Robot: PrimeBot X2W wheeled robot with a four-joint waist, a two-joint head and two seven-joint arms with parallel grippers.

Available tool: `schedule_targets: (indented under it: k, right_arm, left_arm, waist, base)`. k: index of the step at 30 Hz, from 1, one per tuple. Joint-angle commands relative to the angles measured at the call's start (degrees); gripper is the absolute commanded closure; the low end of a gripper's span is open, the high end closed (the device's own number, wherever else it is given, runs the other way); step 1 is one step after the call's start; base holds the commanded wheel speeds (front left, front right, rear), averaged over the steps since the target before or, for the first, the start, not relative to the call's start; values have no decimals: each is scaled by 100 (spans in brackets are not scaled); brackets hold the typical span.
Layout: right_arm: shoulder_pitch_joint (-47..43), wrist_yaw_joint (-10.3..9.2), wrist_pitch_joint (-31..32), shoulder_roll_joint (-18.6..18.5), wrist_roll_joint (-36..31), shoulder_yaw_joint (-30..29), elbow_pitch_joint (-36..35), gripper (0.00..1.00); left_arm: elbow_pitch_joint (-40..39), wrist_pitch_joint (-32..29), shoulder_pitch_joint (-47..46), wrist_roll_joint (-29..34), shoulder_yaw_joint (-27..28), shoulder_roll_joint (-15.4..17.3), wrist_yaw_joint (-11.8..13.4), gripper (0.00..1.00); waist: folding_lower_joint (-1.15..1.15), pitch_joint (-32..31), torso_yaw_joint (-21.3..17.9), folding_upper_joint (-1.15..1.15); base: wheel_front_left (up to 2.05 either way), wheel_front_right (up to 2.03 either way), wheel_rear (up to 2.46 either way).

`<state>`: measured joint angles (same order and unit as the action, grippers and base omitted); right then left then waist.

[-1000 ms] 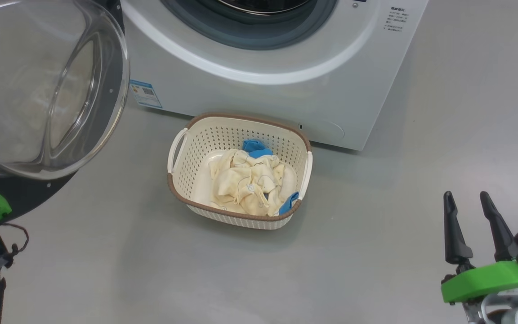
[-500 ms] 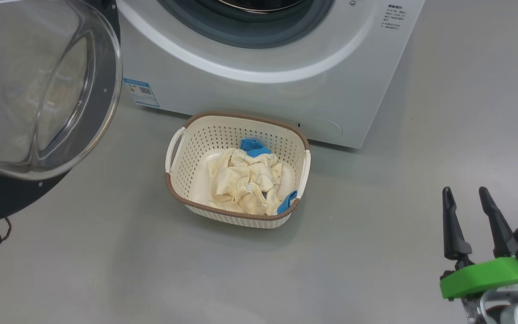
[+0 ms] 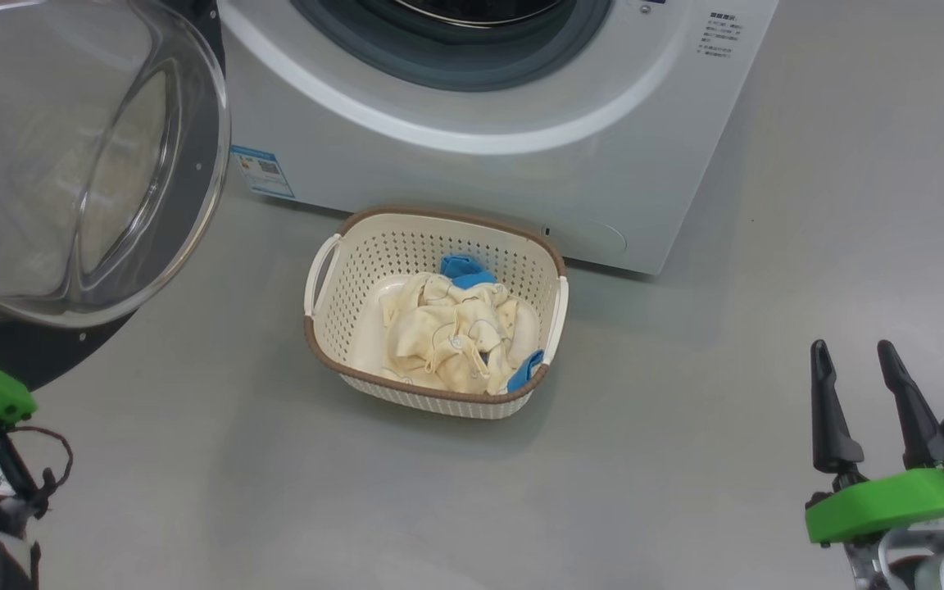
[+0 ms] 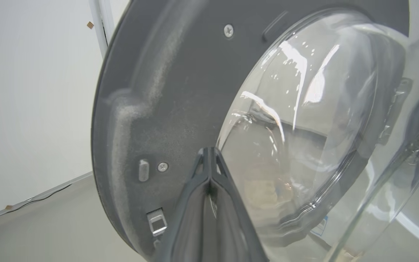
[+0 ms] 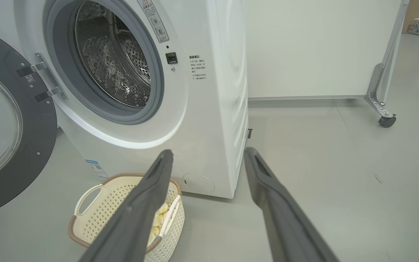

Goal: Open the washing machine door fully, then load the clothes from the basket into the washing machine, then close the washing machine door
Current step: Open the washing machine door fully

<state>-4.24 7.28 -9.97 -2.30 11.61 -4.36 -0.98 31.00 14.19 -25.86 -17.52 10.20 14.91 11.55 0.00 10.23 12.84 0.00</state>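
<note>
The washing machine (image 3: 480, 164) stands with its steel drum (image 5: 115, 58) exposed. The washing machine door (image 3: 70, 164) hangs swung out to the left, its glass bowl facing me. On the floor in front sits the basket (image 3: 439, 215), holding the cream-yellow clothes (image 3: 451, 332) and blue pieces (image 3: 464, 269). My left gripper (image 4: 209, 154) is shut with nothing in it, its tips close before the door's (image 4: 180, 91) grey inner face at the glass edge; I cannot tell whether they touch. At the lower right, my right gripper (image 3: 851, 351) is open and empty, well right of the basket (image 5: 100, 203).
Grey floor surrounds the basket, with open room between it and my right gripper. A white panel on a caster wheel (image 5: 387, 120) stands behind and to the right of the machine. A white wall lies beyond the door in the left wrist view.
The head picture swayed slightly and came back. The left arm's green bracket sits a little lower and further right. Basket, clothes, door and right gripper look unchanged.
</note>
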Motion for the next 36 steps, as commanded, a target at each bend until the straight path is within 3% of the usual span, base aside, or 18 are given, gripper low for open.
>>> schedule_targets:
  k: [1, 8, 9, 10, 12, 15, 24, 36]
  right_arm:
    - [182, 21, 18, -58, -31, 98, -201, 0]
    - [137, 21, 13, -58, -41, 90, -189, 0]
    - [128, 21, 14, -58, -45, 94, -183, 0]
    - [120, 21, 13, -58, -45, 96, -179, 0]
    - [109, 21, 12, -58, -40, 110, -169, 0]
    - [91, 21, 5, -58, -34, 132, -158, 0]
    - [47, 21, -14, -58, -44, 195, -132, 0]
    - [108, 21, -29, -58, -225, 310, -91, 0]
  left_arm:
    - [-341, 81, 7, 89, 235, 167, -20, 100]
    - [-1188, 81, 659, 248, 182, -199, -242, 100]
    - [-1273, 81, 744, 237, 142, -262, -303, 92]
    - [-1372, 81, 830, 247, 87, -322, -350, 67]
    - [-1586, 81, 1003, 289, -39, -433, -423, 43]
    - [-1856, 81, 1230, 345, -218, -557, -499, 0]
    - [-2189, -65, 1489, 496, -853, -729, -785, 0]
    - [-1978, -262, 1350, 680, -1562, -865, -1036, 0]
  waist:
    - [0, -12, 5, 0]
    - [0, -96, 14, 0]
    - [0, -115, 11, 0]
    - [0, -134, 8, 0]
    - [0, -173, -10, 0]
    - [0, -230, -48, 0]
    - [0, -327, -274, 0]
    - [0, -397, -884, 0]
  base:
    - [0, 0, 0]
    - [0, 0, 0]
    - [0, 0, 0]
    - [0, 0, 0]
    - [0, 0, 0]
    - [0, 0, 0]
    - [0, 0, 0]
    - [0, 0, 0]
